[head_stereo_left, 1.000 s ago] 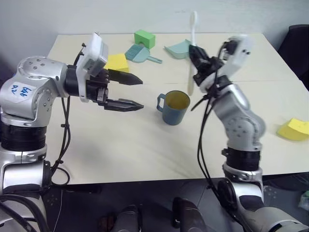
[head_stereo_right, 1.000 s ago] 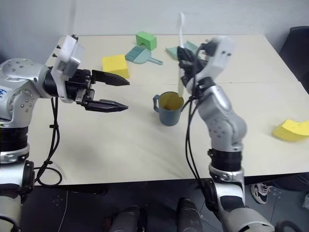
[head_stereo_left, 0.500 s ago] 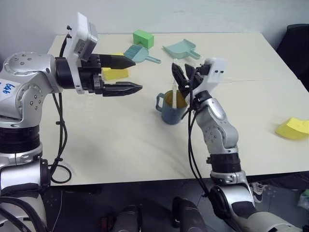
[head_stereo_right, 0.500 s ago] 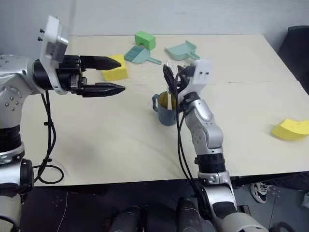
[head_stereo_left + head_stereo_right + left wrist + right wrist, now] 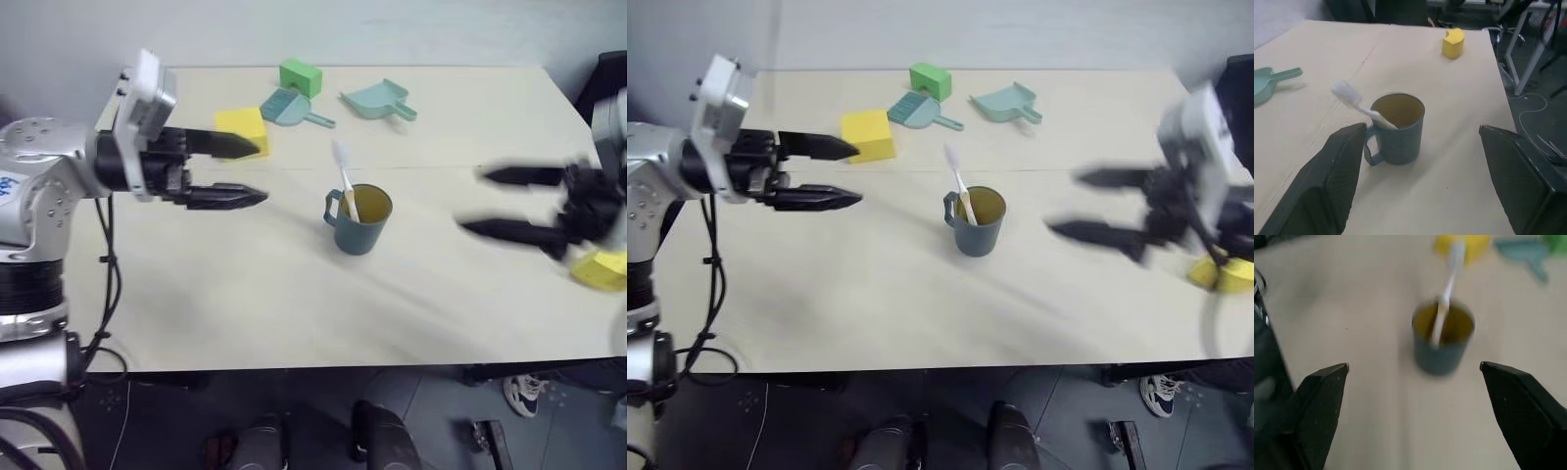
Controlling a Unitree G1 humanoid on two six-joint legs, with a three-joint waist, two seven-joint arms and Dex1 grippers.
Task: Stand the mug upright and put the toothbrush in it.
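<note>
On your table (image 5: pixel 294 304) the mug (image 5: pixel 359 221) stands upright, toothbrush (image 5: pixel 344 178) leaning inside, left gripper (image 5: pixel 251 171) and right gripper (image 5: pixel 485 201) flanking it, both spread, empty.

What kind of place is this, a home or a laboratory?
Probably a laboratory or office test room, not a home. A plain beige table holds staged practice props: a mug with a toothbrush, yellow sponges and a dustpan. The left wrist view shows desk legs and floor cables beyond.
</note>
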